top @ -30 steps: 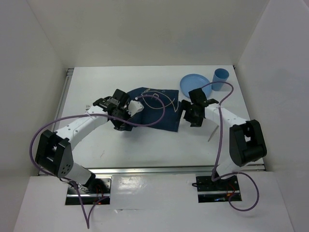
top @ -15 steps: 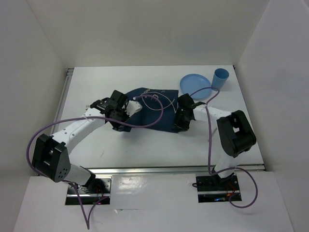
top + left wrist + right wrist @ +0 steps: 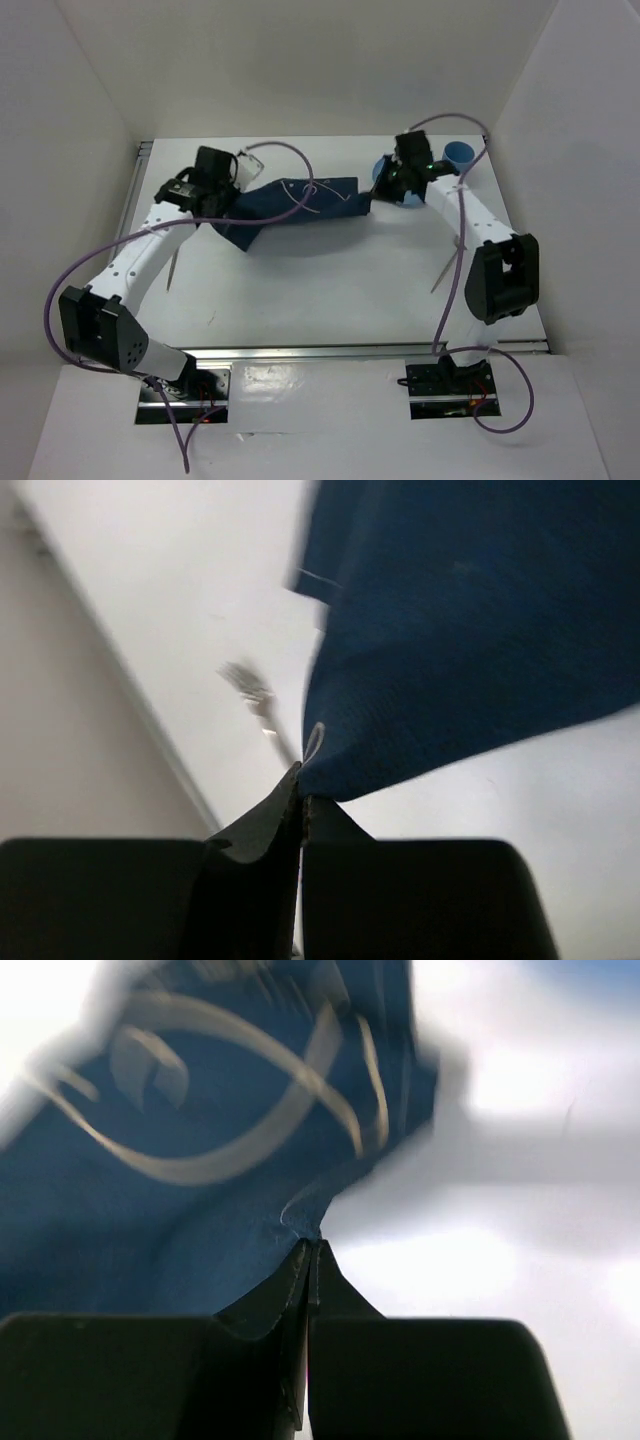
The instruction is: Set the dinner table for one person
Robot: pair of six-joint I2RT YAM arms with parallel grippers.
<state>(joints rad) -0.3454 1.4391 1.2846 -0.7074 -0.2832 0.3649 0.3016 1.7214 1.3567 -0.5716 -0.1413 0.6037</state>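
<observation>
Seeing the left gripper (image 3: 302, 798) clamped fully closed on a corner of the navy placemat (image 3: 300, 205), near the table's far-left corner. Same on the other side: reading the right gripper (image 3: 312, 1250) as pinched tight on the opposite cloth edge, toward the far-right corner. Finding the placemat strung between the two, twisted and creased, along the far half of the dinner table (image 3: 330, 290). Placing the dinner table itself under everything, from the metal rail at its near edge, just past the arm bases, to the back wall.

Around it:
- Spotting a blue plate (image 3: 381, 170) at the far-right corner, largely covered by the right wrist in the top view.
- Spotting a blue cup (image 3: 462, 153) just beside the plate, closer to the right edge.
- Noting a thin pale utensil (image 3: 172, 270) near the left edge, beside the left arm.
- Noting a thin stick (image 3: 440, 278) near the right edge, beside the right arm.

Hard to read:
- Getting only a blurred fork (image 3: 250, 690) on the white top beside the cloth in the left wrist view. Cannot tell whether it matches the left-edge utensil.
- Catching pale fish-print lines in the right wrist view, smeared by blur.
- Cannot tell whether the cloth's sagging middle touches the table.
</observation>
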